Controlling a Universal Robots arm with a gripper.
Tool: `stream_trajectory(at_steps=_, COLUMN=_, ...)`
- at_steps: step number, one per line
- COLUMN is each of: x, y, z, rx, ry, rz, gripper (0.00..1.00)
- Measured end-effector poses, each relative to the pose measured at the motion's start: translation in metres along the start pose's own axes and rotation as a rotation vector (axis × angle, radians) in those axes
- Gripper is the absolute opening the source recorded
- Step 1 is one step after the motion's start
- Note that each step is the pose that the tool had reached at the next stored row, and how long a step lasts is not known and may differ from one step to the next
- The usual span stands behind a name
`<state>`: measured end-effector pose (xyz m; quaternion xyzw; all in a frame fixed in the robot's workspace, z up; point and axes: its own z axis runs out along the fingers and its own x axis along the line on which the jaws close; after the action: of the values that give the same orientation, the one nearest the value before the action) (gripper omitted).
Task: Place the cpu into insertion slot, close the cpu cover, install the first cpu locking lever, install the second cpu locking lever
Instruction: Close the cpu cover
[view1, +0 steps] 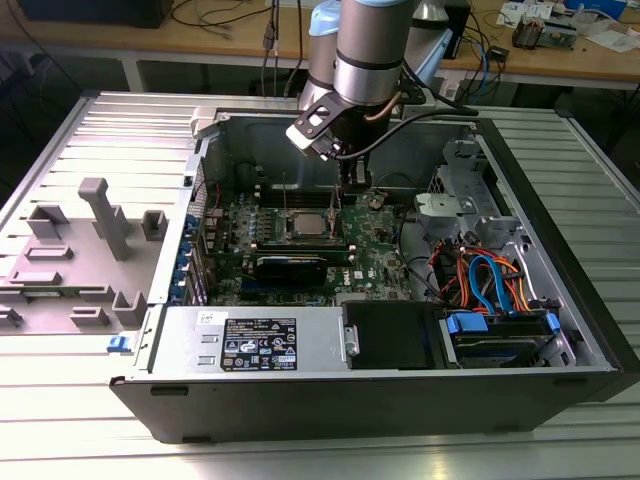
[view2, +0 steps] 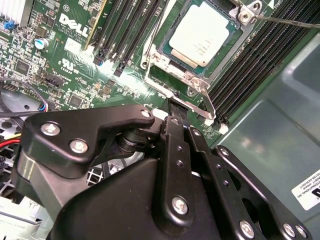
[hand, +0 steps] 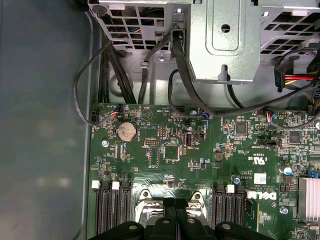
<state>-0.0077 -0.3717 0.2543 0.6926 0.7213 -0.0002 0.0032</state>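
A: Where is the cpu (view2: 202, 32)?

B: It is seated in the socket (view2: 227, 47) on the motherboard (hand: 200, 160), dull silver top facing up. In the exterior view it is a small pale square (view1: 305, 222) mid-board, inside the open computer case (view1: 560, 330).

A: And the cpu cover (view2: 165, 64)?

B: It looks to stand open at the socket's edge by the gripper as a silvery frame, with the chip's top uncovered.

A: The levers?

B: One thin locking lever (view2: 287, 20) runs out from a socket corner across the memory slots (view2: 250, 55) and is cut off, so I cannot tell whether it is latched. A silvery bar (view2: 206, 102) along the socket's nearer edge ends just beside the fingertip.

A: What about the gripper (hand: 176, 202)?

B: It hangs low over the board, just beside the socket (view1: 345, 188). In the first wrist view the fingers (hand: 169, 215) sit pressed together with no gap between them. In the second wrist view the gripper's (view2: 177, 102) own black body hides the spot under the tips, so I cannot tell whether any wire is pinched there.
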Motion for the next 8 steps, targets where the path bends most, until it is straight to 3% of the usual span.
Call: stream_trajectory(at_steps=8, x=0.0001, y=-0.0029, z=0.0000, rx=0.0000, ry=-0.0001, rz=0.000, gripper=0.11)
